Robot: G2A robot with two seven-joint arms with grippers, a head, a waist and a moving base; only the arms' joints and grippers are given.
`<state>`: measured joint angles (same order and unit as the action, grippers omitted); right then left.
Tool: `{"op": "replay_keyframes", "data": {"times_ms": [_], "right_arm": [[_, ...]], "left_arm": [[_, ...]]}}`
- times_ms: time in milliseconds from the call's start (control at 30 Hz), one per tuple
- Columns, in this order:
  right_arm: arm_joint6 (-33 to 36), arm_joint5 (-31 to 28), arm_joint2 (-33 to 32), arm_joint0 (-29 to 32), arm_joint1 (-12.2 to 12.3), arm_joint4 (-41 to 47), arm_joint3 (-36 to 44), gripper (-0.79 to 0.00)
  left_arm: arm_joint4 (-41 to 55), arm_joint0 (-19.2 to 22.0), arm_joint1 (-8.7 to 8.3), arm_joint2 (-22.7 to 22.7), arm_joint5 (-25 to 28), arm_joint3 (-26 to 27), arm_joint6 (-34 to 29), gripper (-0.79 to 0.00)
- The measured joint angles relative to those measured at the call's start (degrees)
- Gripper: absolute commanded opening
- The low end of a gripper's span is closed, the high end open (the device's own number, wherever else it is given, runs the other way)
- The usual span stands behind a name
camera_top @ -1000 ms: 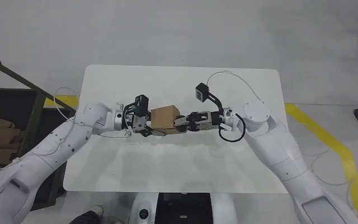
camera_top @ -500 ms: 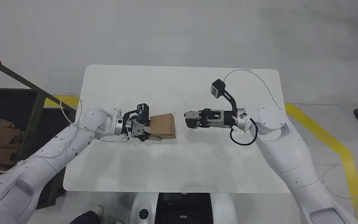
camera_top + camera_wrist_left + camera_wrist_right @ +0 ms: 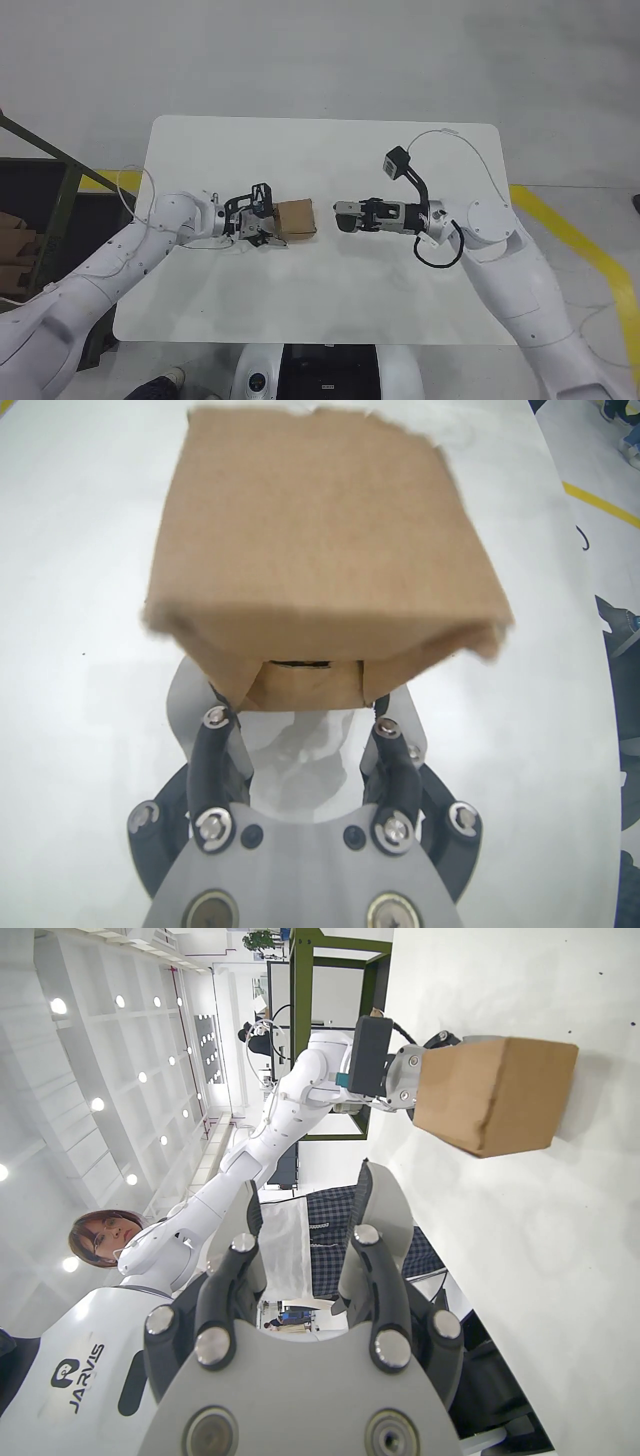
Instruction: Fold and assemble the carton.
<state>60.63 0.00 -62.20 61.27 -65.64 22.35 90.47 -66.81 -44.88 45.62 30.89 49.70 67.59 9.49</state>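
A small brown carton (image 3: 296, 218) sits at the middle of the white table (image 3: 330, 290), folded into a box shape. My left gripper (image 3: 268, 226) is at its left end and opening to let it go. In the left wrist view the carton (image 3: 320, 550) rises just past the gripper (image 3: 300, 707), whose two fingertips are at the end flaps beside a tucked tab. My right gripper (image 3: 337, 216) hangs a short way off the carton's right end, open with nothing between its fingers. In the right wrist view that gripper (image 3: 310, 1183) faces the carton (image 3: 495, 1093).
A dark green rack (image 3: 40, 200) with stacked cardboard (image 3: 15, 245) stands off the table's left edge. The right arm's white cable (image 3: 470, 150) loops over the back right of the table. Bare tabletop lies in front of and behind the carton.
My right gripper has let go of the carton's right end and drawn back to the right. The left gripper has lowered the carton, turned it slightly and is opening to let it go, staying near the table's middle.
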Motion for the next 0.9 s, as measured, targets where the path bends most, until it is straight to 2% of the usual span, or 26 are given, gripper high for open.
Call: {"op": "replay_keyframes", "data": {"times_ms": [33,300,333,367,400,500,633,733,900], "right_arm": [[-0.06,-0.01,0.08,0.04,0.0,0.0,-0.06,-0.326],[-0.85,-0.95,0.57,-0.18,-0.12,0.41,-1.05,-0.172],[-0.94,-1.36,0.61,-0.22,-0.14,0.47,-1.26,-0.126],[-1.03,-1.81,0.66,-0.27,-0.16,0.48,-1.49,-0.025],[-1.08,-2.42,0.74,-0.34,-0.19,0.45,-1.82,0.0],[-1.15,-4.01,0.81,-0.49,-0.23,0.32,-2.93,0.0],[-1.31,-5.71,0.51,-0.68,-0.21,0.16,-3.8,0.0],[-1.9,-8.27,-0.02,-0.81,-0.12,-1.08,-4.22,0.0],[-6.3,-14.68,-1.1,-0.21,0.07,-6.05,-4.97,0.0]], "left_arm": [[0.1,-0.07,-0.01,0.34,-0.09,-0.11,0.07,0.0],[0.05,-1.19,-0.91,4.16,1.62,-0.36,2.85,0.0],[0.11,-1.39,-1.16,4.81,2.46,-0.09,3.82,0.0],[-0.04,-1.62,-1.45,5.46,3.52,0.4,4.85,0.0],[-0.18,-2.02,-1.9,6.47,5.03,1.12,6.51,0.0],[-1.08,-3.81,-3.38,9.29,8.11,3.16,10.57,0.0],[-0.84,-6.64,-5.58,12.49,8.32,5.43,13.7,0.0],[3.0,-8.19,-7.05,15.95,8.19,5.3,15.23,0.0],[7.19,-9.72,-8.2,20.87,3.42,6.1,10.33,0.0]]}}
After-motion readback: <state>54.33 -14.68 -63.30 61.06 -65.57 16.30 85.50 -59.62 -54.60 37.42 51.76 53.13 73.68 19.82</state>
